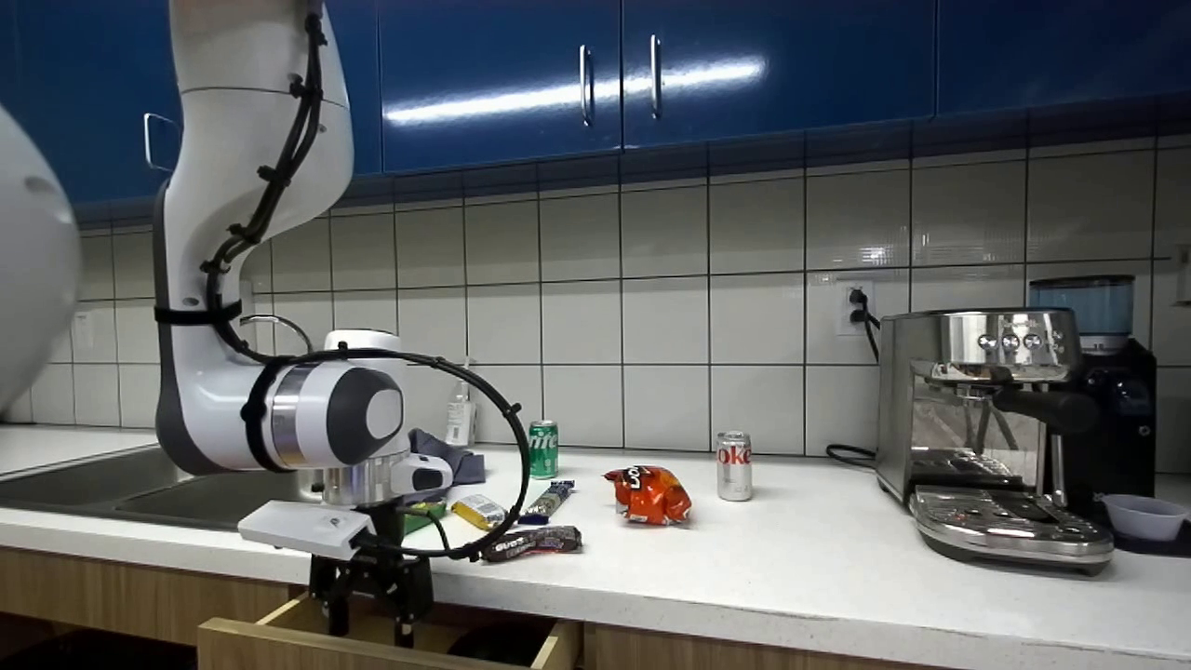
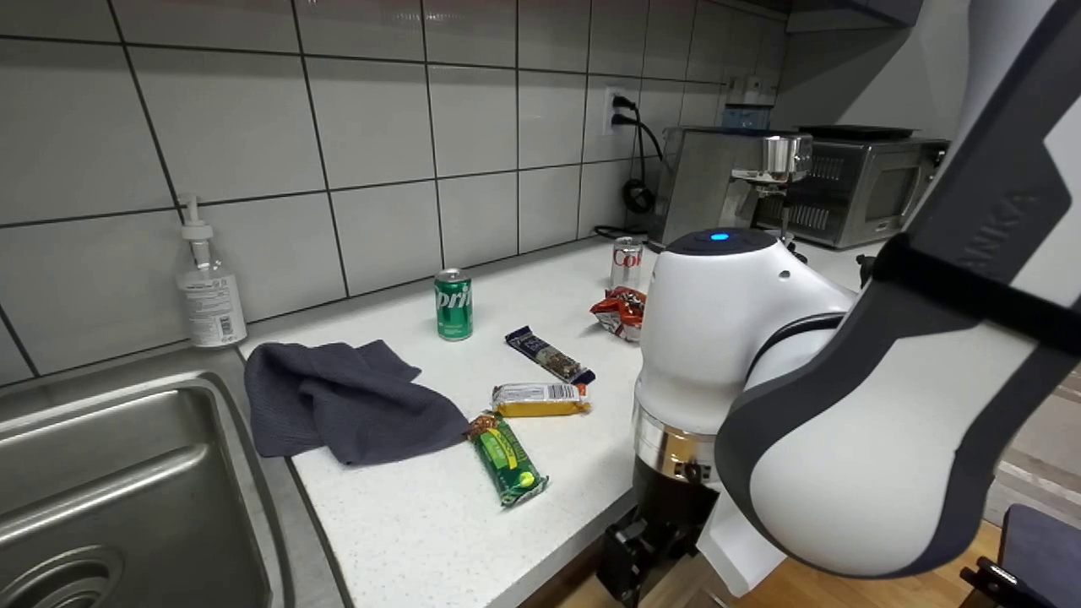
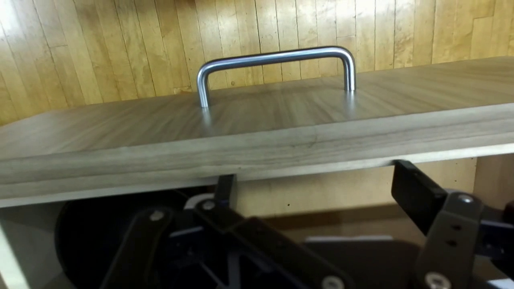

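Note:
My gripper (image 1: 370, 631) points down over a pulled-out wooden drawer (image 1: 316, 647), behind its front panel. In the wrist view the black fingers (image 3: 417, 188) stand wide apart with nothing between them. Their tips lie close to the inner top edge of the drawer front (image 3: 257, 154); whether they touch it I cannot tell. A metal bar handle (image 3: 277, 58) is fixed on the panel's outer face, beyond the fingers. Inside the drawer sits a dark round object (image 3: 92, 237), partly covered by the gripper. Only part of the gripper shows beside the counter edge in an exterior view (image 2: 629, 561).
On the white counter (image 1: 791, 558) are a Sprite can (image 2: 454, 306), a Coke can (image 1: 734, 467), a red chip bag (image 1: 651, 498), several snack bars including a green one (image 2: 507, 460), and a grey cloth (image 2: 338, 405). A sink (image 2: 228, 473) and coffee machine (image 1: 986, 437) flank them.

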Controlling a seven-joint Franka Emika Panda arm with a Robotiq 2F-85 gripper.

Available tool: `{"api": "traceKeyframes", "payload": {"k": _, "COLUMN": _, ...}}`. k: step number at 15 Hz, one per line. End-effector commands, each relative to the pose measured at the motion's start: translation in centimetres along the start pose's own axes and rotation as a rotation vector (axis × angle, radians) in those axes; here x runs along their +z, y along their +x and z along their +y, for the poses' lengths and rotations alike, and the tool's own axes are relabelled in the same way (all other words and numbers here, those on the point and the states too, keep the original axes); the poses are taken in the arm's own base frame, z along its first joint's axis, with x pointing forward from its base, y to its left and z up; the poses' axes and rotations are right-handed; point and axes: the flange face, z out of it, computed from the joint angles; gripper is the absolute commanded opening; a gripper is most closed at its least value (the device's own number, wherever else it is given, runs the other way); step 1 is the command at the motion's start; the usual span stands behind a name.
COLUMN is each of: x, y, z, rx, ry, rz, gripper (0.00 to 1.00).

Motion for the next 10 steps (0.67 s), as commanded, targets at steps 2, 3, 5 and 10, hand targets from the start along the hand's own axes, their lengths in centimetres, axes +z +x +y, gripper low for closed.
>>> {"api": "traceKeyframes", "payload": {"k": 2, "x": -0.8, "y": -3.2, "z": 0.5, "rx": 0.011, "ry": -0.004, "rz": -0.038, "gripper": 1.00}}
{"api": "traceKeyframes", "payload": {"k": 3, "x": -0.8, "y": -3.8, "z": 0.5, "rx": 0.010, "ry": -0.005, "rz": -0.049, "gripper": 1.00}}
{"api": "traceKeyframes", "payload": {"k": 5, "x": -0.9, "y": -4.9, "z": 0.5, "rx": 0.011, "ry": -0.007, "rz": -0.068, "gripper": 1.00}}
{"api": "traceKeyframes", "payload": {"k": 10, "x": -1.0, "y": -8.0, "z": 0.7, "rx": 0.020, "ry": -0.019, "rz": -0.122, "gripper": 1.00}}
